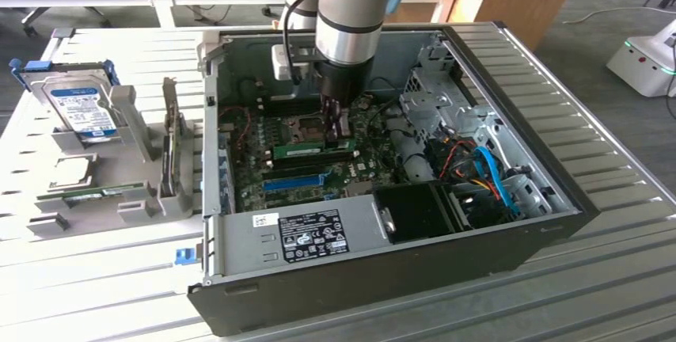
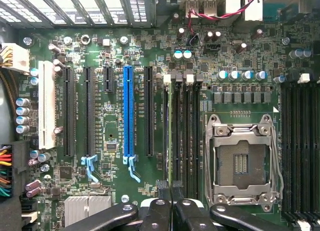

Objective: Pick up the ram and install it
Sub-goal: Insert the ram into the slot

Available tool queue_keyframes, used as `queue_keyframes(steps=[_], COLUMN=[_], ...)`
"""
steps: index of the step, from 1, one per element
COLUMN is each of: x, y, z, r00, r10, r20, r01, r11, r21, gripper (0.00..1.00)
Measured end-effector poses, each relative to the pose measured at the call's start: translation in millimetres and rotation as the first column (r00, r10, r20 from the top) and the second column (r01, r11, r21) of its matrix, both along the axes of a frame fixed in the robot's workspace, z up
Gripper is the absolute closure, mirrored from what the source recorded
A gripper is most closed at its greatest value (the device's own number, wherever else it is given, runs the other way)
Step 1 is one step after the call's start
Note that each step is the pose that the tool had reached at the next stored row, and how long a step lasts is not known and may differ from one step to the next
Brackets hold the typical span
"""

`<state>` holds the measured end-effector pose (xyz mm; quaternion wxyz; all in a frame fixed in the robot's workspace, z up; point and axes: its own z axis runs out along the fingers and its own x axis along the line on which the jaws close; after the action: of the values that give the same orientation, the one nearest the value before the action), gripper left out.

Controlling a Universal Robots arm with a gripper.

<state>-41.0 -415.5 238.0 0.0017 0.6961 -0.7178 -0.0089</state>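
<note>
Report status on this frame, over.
Gripper shut on thin green ram stick. Stick edge-on along black memory slot beside silver CPU socket; seating unclear. Nothing blocking.

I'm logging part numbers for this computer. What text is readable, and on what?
Case sticker: print too small to read.
Hard drive label: blurred, unreadable.
Circuit board lettering beside the slots: too small.
Ram stick in the claw: no text shows.
Nothing can be quoted.
</note>
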Motion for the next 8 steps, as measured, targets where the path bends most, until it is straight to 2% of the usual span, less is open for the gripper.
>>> queue_keyframes(steps=[8], x=[0.0], y=[-0.1], z=[-2.1], r00=[1.0000], r10=[0.000], r20=[0.0001], r01=[0.000], r11=[1.0000], r21=[0.0001], gripper=[0.88])
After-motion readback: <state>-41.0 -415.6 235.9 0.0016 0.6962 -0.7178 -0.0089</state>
